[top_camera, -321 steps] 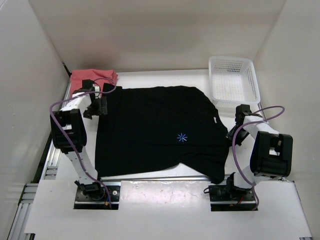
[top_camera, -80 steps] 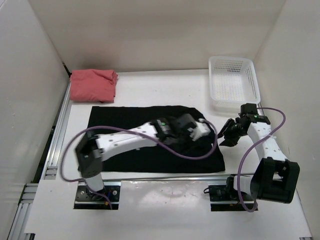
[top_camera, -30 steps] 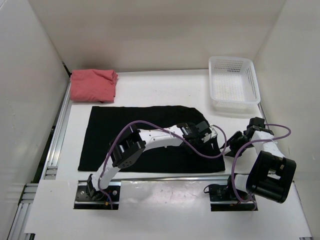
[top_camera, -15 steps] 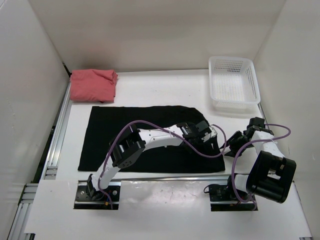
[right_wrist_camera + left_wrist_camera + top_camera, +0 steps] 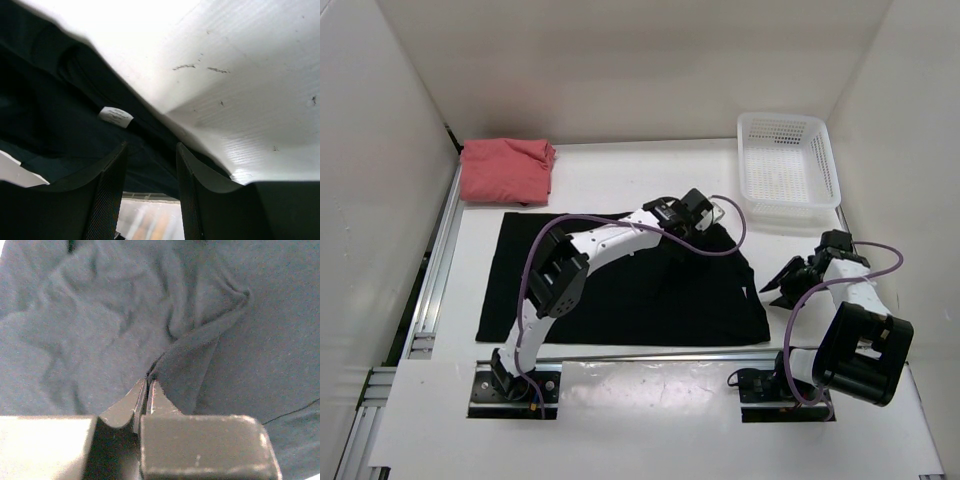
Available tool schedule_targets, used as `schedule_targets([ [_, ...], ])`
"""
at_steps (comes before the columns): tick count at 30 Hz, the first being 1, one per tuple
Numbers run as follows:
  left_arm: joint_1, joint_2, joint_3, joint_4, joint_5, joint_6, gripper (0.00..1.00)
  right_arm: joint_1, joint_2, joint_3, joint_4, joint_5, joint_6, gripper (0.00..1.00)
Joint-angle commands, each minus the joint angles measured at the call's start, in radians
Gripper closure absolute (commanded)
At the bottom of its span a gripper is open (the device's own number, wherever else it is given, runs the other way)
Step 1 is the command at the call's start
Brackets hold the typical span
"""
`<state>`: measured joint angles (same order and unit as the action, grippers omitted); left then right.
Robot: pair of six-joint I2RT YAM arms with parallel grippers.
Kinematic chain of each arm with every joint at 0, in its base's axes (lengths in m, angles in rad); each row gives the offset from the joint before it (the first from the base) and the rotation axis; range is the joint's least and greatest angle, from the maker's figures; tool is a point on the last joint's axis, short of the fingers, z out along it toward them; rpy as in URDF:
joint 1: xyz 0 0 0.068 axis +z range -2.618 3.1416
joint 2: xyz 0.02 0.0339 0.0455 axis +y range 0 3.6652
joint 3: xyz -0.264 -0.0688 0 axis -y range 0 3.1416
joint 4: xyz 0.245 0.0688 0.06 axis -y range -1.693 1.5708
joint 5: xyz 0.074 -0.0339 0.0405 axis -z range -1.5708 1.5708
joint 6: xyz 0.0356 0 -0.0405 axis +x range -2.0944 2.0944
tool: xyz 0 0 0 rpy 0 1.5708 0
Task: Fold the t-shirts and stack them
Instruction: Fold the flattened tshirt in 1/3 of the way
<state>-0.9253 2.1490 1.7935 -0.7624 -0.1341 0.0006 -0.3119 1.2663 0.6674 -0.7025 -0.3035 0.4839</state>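
black t-shirt (image 5: 620, 290) mid-fold, pink t-shirt (image 5: 505, 170) already folded
pink t-shirt sits at far-left corner of desk (image 5: 620, 170), black t-shirt centre. left tool (image 5: 148, 384) clamped on a pinch of black cloth; right tool (image 5: 150, 150) open at its right edge. vs a second ago: left tool moved back, dragging cloth

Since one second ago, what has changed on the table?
The left gripper shut on a fold of the black shirt and pulled it toward the far side. The right gripper, open, the pink shirt and the basket stayed as they were.
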Motion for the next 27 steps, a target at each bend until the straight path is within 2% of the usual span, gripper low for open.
schedule_targets([
  [1, -0.003, -0.023, 0.064, -0.018, 0.021, -0.001, 0.90, 0.019, -0.004, 0.052, 0.011, -0.031, -0.028, 0.53],
  [6, 0.049, -0.011, 0.064, -0.047, 0.021, -0.001, 0.90, 0.028, -0.004, 0.052, 0.011, -0.031, -0.028, 0.53],
  [7, 0.049, -0.011, 0.046, -0.048, 0.021, -0.001, 0.87, 0.028, -0.004, 0.052, 0.011, -0.031, -0.028, 0.53],
  [8, 0.049, -0.020, 0.037, -0.048, 0.021, -0.001, 0.80, 0.028, -0.004, 0.052, 0.011, -0.031, -0.037, 0.51],
  [9, 0.049, -0.020, 0.024, -0.048, 0.021, -0.001, 0.79, 0.028, -0.004, 0.061, 0.011, -0.031, -0.038, 0.50],
  [12, 0.049, 0.002, 0.039, -0.057, -0.060, -0.001, 0.83, 0.028, -0.004, 0.075, -0.014, -0.008, -0.038, 0.50],
  [15, 0.068, 0.034, 0.069, -0.099, -0.137, -0.001, 0.82, 0.028, -0.004, 0.086, -0.044, 0.029, -0.038, 0.49],
  [16, 0.068, 0.046, 0.069, -0.112, -0.137, -0.001, 0.75, 0.028, -0.004, 0.095, -0.045, 0.040, -0.038, 0.49],
  [17, 0.078, 0.046, 0.069, -0.121, -0.128, -0.001, 0.61, 0.028, -0.004, 0.095, -0.055, 0.040, -0.028, 0.47],
  [18, 0.079, 0.046, 0.069, -0.121, -0.119, -0.001, 0.43, 0.028, -0.014, 0.095, -0.055, 0.040, -0.028, 0.46],
  [19, 0.079, 0.034, 0.069, -0.132, -0.108, -0.001, 0.15, 0.028, -0.015, 0.095, -0.067, 0.040, -0.028, 0.44],
  [20, 0.079, 0.025, 0.078, -0.132, -0.096, -0.001, 0.08, 0.039, -0.024, 0.095, -0.068, 0.040, -0.028, 0.42],
  [22, 0.103, -0.001, 0.098, -0.144, -0.087, -0.001, 0.01, 0.049, -0.033, 0.095, -0.089, 0.067, -0.028, 0.41],
  [24, 0.132, -0.049, 0.118, -0.187, -0.050, -0.001, 0.00, 0.080, -0.033, 0.086, -0.104, 0.104, -0.028, 0.37],
  [27, 0.238, -0.139, 0.116, -0.262, -0.051, -0.001, 0.00, 0.117, -0.033, 0.077, -0.127, 0.142, -0.019, 0.34],
])
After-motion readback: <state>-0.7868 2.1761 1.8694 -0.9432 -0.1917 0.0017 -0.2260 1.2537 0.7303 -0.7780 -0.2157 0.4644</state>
